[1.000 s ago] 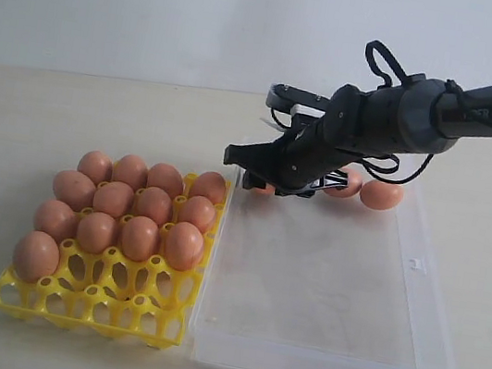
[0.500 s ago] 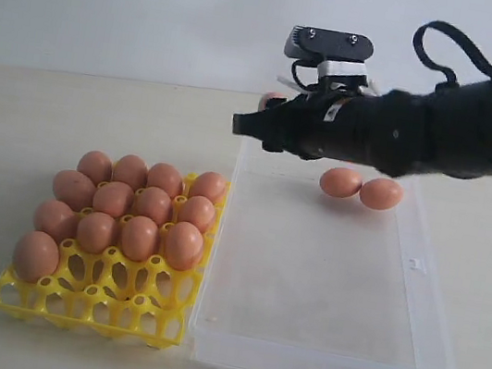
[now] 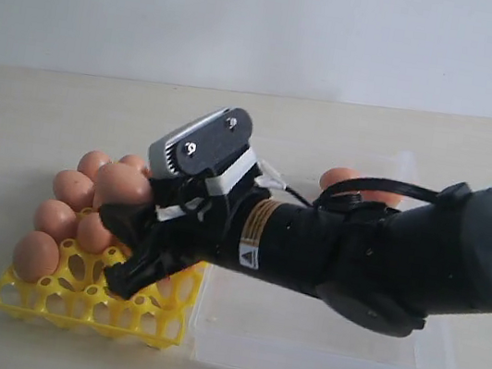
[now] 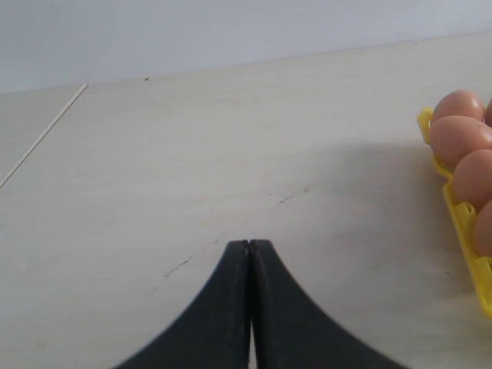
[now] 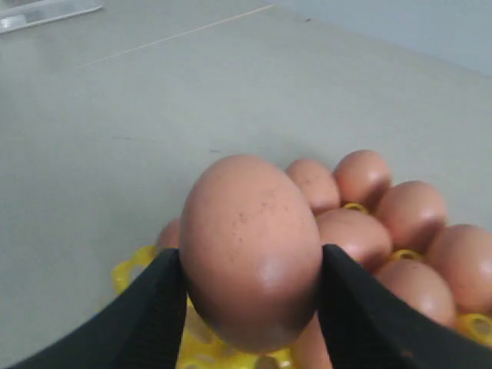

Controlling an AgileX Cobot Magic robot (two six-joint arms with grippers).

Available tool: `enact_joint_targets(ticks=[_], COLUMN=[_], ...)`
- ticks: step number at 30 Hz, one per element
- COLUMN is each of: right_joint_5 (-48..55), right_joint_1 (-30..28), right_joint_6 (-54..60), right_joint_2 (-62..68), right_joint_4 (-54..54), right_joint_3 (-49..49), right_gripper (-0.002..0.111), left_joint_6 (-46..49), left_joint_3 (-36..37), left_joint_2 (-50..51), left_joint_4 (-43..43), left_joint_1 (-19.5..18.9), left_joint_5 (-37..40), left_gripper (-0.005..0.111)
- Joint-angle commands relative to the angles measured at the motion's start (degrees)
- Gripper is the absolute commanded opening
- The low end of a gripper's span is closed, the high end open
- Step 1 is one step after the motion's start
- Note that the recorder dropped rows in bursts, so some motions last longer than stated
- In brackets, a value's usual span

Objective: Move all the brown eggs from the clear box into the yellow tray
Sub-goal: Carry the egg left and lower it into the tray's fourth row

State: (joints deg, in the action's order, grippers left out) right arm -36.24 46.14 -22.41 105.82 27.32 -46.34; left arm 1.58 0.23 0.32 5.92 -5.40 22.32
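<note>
My right gripper (image 5: 250, 269) is shut on a brown egg (image 5: 250, 246), one black finger on each side of it. In the exterior view this held egg (image 3: 122, 186) hangs above the yellow tray (image 3: 41, 297), over its middle rows. Several brown eggs (image 3: 36, 254) sit in the tray's cups, and the arm hides some of them. The clear box (image 3: 310, 368) lies right of the tray. Two eggs (image 3: 341, 177) in its far end show behind the arm. My left gripper (image 4: 250, 244) is shut and empty over bare table, left of the tray's edge (image 4: 461, 223).
The right arm's thick black forearm (image 3: 383, 262) lies across the clear box and hides most of its floor. The tray's front row of cups (image 3: 114, 309) stands without eggs. A pale wall rises behind the table.
The right gripper has lifted one egg out of the box's far end and swung left and forward with it, from over the box to over the yellow tray.
</note>
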Motion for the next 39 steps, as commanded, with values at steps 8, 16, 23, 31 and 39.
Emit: enact_joint_targets(ticks=[8, 16, 23, 31, 39], right_joint_5=[-6.33, -2.62, 0.31, 1.89, 2.12], right_joint_1=[3.88, 3.88, 3.88, 3.88, 3.88], right_joint_6=[-9.91, -15.62, -19.25, -24.20, -24.29], right_joint_2=[9.41, 13.66, 13.66, 13.75, 13.25], right_joint_4=[3.04, 5.80, 5.60, 5.60, 5.78], right_joint_3=[-4.39, -10.70, -10.70, -10.70, -10.70], right_gripper=[0.000, 0.000, 0.001, 0.046, 0.058], left_joint_6=[-0.34, -0.34, -0.34, -0.34, -0.34], left_joint_3=[-0.23, -0.23, -0.23, -0.23, -0.23], left_joint_2=[-0.32, -0.32, -0.32, -0.32, -0.32], left_joint_4=[-0.14, -0.14, -0.14, -0.14, -0.14], left_joint_1=[0.27, 0.27, 0.27, 0.27, 0.27], left_joint_5=[-0.52, -0.52, -0.52, -0.52, -0.52], left_gripper=[0.000, 0.000, 0.000, 0.000, 0.000])
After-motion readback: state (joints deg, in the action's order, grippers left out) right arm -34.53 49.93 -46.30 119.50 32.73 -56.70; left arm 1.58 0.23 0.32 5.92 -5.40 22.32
